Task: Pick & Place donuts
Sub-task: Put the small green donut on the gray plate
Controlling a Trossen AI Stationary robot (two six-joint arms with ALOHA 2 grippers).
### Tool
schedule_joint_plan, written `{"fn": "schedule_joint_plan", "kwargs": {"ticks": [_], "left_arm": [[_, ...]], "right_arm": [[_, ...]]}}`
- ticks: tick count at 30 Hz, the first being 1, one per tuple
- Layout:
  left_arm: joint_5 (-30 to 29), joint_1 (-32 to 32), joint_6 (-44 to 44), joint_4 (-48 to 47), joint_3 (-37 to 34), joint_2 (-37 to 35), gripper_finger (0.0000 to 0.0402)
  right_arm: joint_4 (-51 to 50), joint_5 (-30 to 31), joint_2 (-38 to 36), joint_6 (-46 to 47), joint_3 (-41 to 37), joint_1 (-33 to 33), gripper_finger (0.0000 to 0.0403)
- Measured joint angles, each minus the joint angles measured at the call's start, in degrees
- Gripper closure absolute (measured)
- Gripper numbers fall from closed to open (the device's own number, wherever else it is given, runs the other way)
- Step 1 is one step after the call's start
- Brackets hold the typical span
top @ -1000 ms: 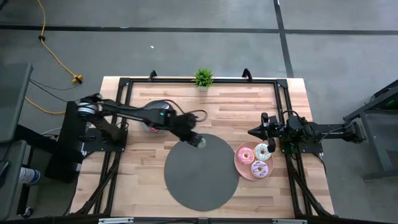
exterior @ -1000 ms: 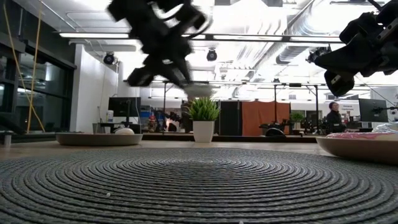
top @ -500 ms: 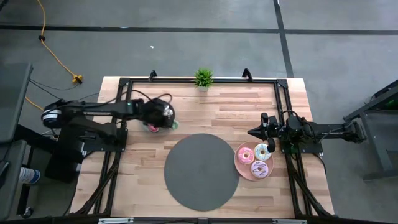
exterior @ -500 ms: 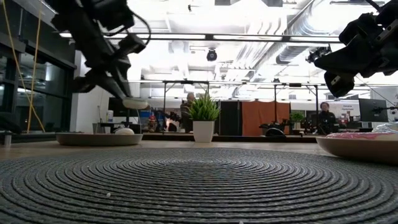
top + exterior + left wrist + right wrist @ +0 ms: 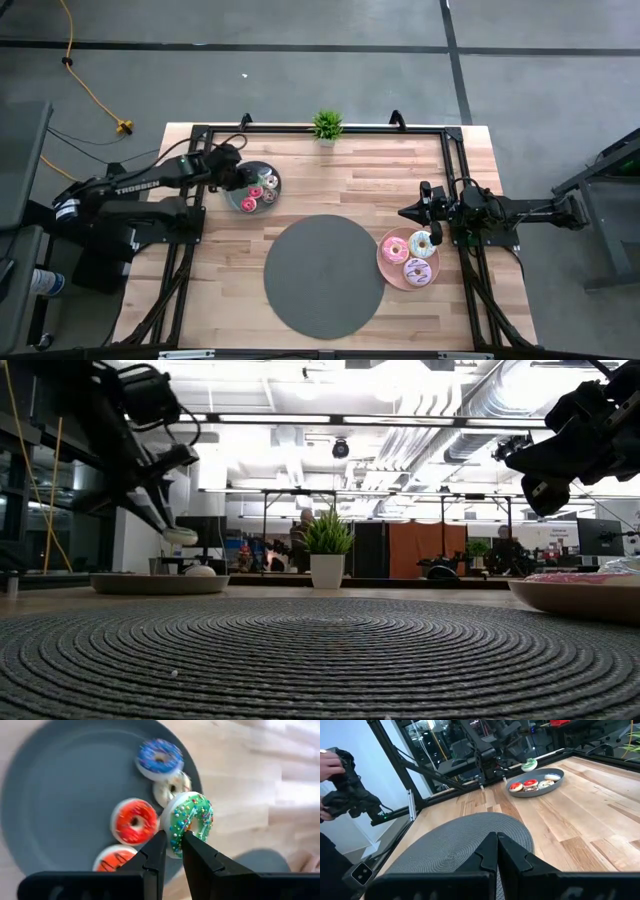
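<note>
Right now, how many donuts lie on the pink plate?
3, all on the pink plate beside the grey mat: a pink donut, a white donut and a lilac donut. None seems hidden.

On the surface (image 5: 350, 190), a mat (image 5: 324, 276) lies mid-front, a plate (image 5: 387, 262) with three donuts (image 5: 395, 250) just right of it, a dish (image 5: 236, 200) of small donuts (image 5: 254, 192) back-left, a plant (image 5: 326, 125) behind.

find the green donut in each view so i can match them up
High: not discernible, hidden at the left gripper above the dark plate.
Low: pale disc at left.
Left wrist: green donut pinched between fingers.
Right wrist: far off, above plate.
Shared landmark: dark plate.
</note>
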Motion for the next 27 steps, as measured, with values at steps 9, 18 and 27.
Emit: {"fn": "schedule_joint_plan", "kwargs": {"ticks": [9,18,27], "left_arm": [[-3.1,6.6,-5.5,-0.2,-4.5,-2.8,0.0347],[-5.8,8.0,-11.2,-0.3,-6.0,-2.8,0.0347],[-8.0,8.0,-13.0,-0.6,-6.0,-2.8,0.0347]], "right_arm": [[0.0,0.0,0.0,0.0,0.0,0.0,0.0402],[0.0,0.0,0.0,0.0,0.0,0.0,0.0402],[0.0,0.0,0.0,0.0,0.0,0.0,0.0402]]}}
